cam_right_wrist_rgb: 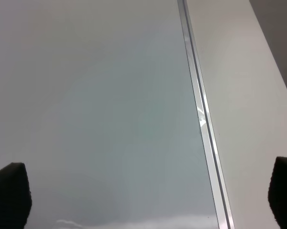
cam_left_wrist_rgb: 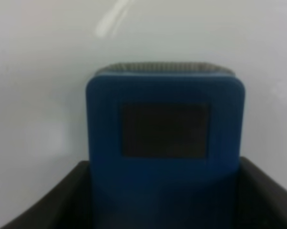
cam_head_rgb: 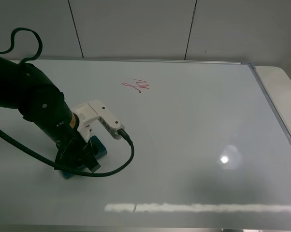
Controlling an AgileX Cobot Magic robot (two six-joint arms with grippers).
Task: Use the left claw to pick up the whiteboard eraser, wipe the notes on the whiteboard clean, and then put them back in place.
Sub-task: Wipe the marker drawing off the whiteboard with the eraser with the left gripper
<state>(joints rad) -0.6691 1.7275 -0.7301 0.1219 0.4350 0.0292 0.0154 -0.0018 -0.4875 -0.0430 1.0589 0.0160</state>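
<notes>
The left claw (cam_head_rgb: 80, 162) is down on the lower left of the whiteboard (cam_head_rgb: 194, 125), shut on the whiteboard eraser (cam_head_rgb: 99, 146). Only a blue corner of the eraser shows under the arm in the high view. In the left wrist view the blue eraser (cam_left_wrist_rgb: 165, 138), with a dark patch on top, sits between the two black fingers (cam_left_wrist_rgb: 53, 200) and rests on the board. The notes (cam_head_rgb: 136, 86), a small red scribble, lie farther back on the board, apart from the eraser. My right gripper (cam_right_wrist_rgb: 146, 195) hangs open over the board's right edge, with nothing between its fingertips (cam_right_wrist_rgb: 10, 191).
A thin silver frame (cam_right_wrist_rgb: 200, 119) borders the board, with a white tabletop (cam_head_rgb: 281, 87) beyond it on the right. A black cable (cam_head_rgb: 116, 166) loops from the left arm's white module (cam_head_rgb: 99, 118) over the board. A grey panelled wall stands behind.
</notes>
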